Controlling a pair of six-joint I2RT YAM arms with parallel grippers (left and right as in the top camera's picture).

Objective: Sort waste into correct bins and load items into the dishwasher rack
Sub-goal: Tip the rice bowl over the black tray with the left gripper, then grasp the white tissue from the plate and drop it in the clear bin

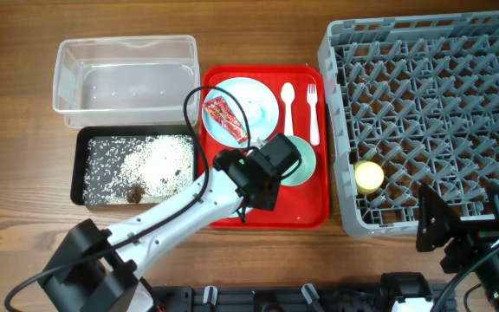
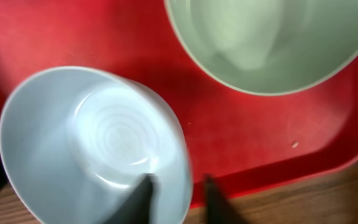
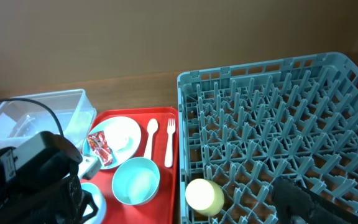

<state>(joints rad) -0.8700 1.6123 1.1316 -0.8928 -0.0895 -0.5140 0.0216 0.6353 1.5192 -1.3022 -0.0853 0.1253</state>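
Note:
My left gripper (image 1: 262,178) is partly open around the rim of the small pale blue bowl (image 2: 92,143), one finger inside and one outside (image 2: 176,199), over the front of the flat red tray (image 1: 310,212). The mint green bowl (image 1: 306,160) sits beside it. The pale blue plate (image 1: 254,97) holds the red snack wrapper (image 1: 223,120). The white spoon (image 1: 288,100) and fork (image 1: 312,113) lie on the tray. The yellow cup (image 1: 369,176) lies in the grey rack (image 1: 431,95). Rice and dark bits fill the black tray (image 1: 78,173). My right gripper (image 1: 466,224) is open and empty. The tissue is out of view.
The clear tub (image 1: 63,78) stands at the back left, behind the black tray. The rack takes up the right side of the table, against the red tray's right edge. My left arm (image 1: 163,217) crosses the front of the table.

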